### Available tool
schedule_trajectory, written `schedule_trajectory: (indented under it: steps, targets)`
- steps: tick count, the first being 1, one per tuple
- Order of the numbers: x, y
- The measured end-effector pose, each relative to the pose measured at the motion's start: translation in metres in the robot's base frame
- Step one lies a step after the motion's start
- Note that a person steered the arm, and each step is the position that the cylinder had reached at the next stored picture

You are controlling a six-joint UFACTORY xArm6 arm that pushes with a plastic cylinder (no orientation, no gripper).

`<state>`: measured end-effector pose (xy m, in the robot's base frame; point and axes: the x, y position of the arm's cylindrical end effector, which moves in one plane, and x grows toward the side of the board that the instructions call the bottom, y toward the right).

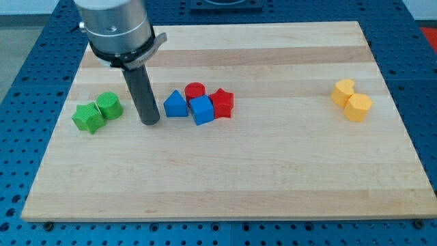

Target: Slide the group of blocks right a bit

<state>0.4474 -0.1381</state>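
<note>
The wooden surface [225, 184] filled most of the view, a pale board lying on a blue perforated bench [13, 137]. Above its upper left part hung the arm's silver cylinder [115, 27], with the dark rod [142, 92] running straight down from it. There was no hand on this arm, so nothing was clenched or grasped; the rod simply ended in my tip [150, 122], which stood on bare wood.

The group of blocks sat just left of the board's middle. Its four pieces were packed close: a blue triangular block [175, 104] at the view's left, a blue cube [201, 110] beside it and slightly lower, a red cylinder [195, 91] behind those two, and a red star block [221, 103] at the view's right end. My tip stood just beside the blue triangular block, on its left, with a narrow strip of wood showing between them.

Further to the view's left, a green cylinder [109, 106] and a green star block [88, 117] touched each other, near the rod on its other side.

Well apart, near the view's right edge, two yellow blocks lay pressed together: a yellow heart block above and a yellow hexagonal block [358, 107] below.
</note>
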Motion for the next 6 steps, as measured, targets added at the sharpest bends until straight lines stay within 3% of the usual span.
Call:
schedule_trajectory:
  steps: [2, 4, 6]
  targets:
    - [-0.040, 0.017]
    - [-0.040, 0.065]
    - [-0.044, 0.019]
